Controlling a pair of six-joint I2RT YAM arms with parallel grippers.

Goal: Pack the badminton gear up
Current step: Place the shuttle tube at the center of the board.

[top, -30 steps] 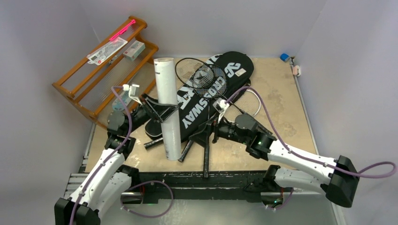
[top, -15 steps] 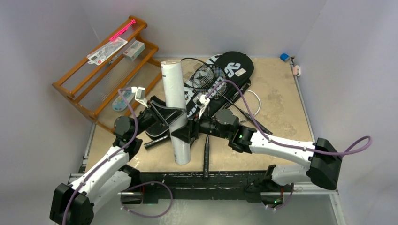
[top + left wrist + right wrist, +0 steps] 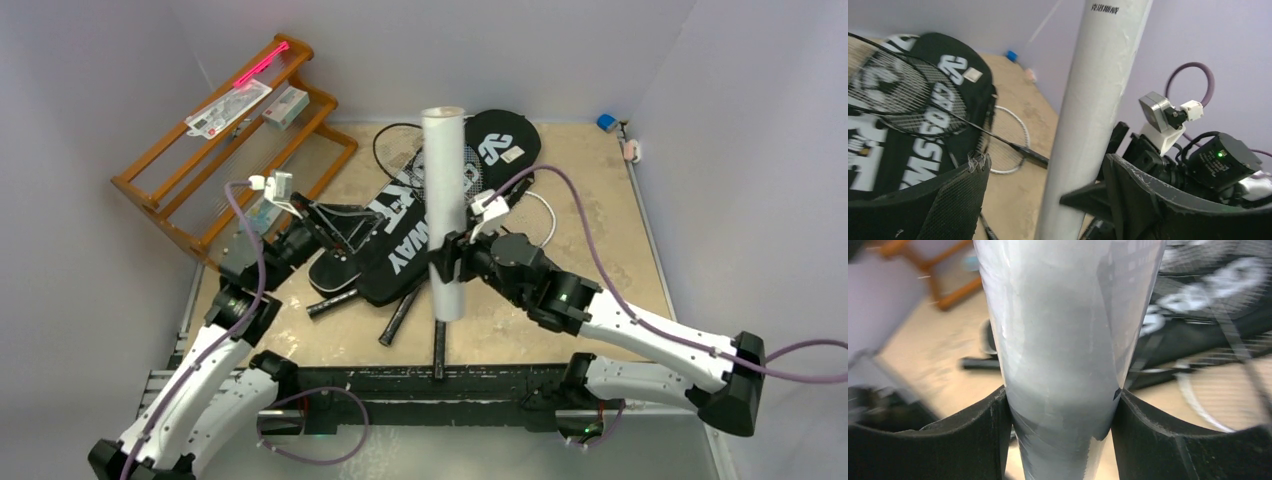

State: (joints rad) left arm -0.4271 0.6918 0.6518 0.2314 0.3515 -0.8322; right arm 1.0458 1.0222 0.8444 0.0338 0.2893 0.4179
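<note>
Right gripper [image 3: 452, 262] pinches the white tube [image 3: 445, 190] low on its body. Tube is near-upright, long axis vertical, over the middle of the table [image 3: 600, 250] toward its near edge. Left gripper [image 3: 345, 228] is spread and empty, left of the tube over the black cover [image 3: 400, 250]. Next move likely falls to the right arm.

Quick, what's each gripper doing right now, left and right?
Left gripper: open, holding nothing.
Right gripper: closed on the long white tube.
</note>
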